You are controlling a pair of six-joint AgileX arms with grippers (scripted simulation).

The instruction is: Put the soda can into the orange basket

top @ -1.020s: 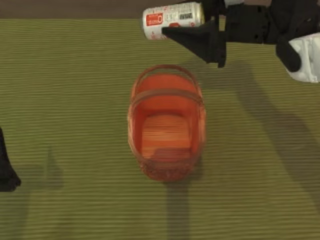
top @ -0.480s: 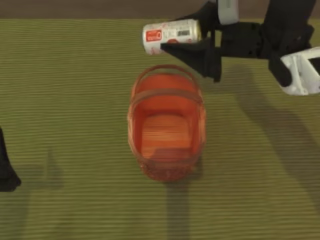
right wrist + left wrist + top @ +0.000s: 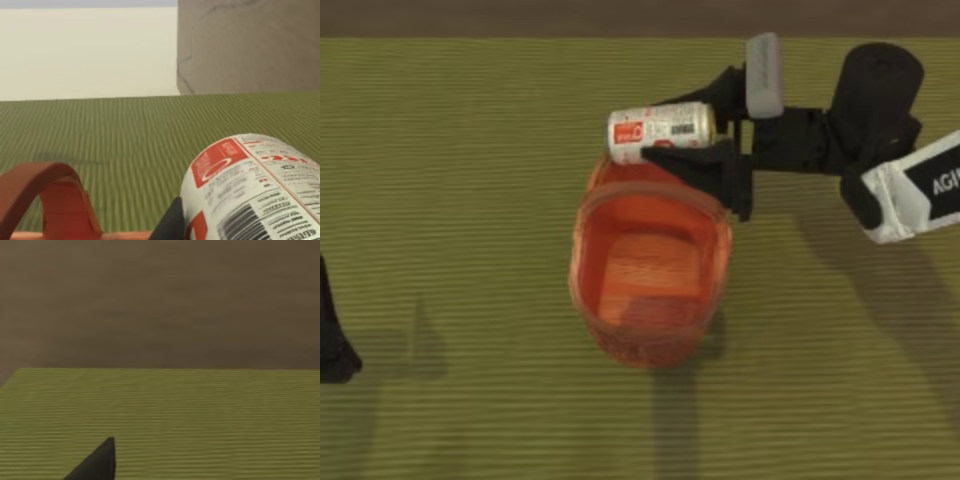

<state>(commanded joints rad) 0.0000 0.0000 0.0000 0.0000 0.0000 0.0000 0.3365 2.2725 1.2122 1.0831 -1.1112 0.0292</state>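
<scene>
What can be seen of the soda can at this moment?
The soda can is a small white cylinder with red logo, lettering and a barcode panel, looking like printed metal. It lies on its side in the air, long axis running across the table's left-right direction, shut in the right claw. In the top view it overlaps the far rim of the orange basket, not yet inside it. Only the claw's fingers appear to touch it. The right wrist view shows its label close up.
</scene>
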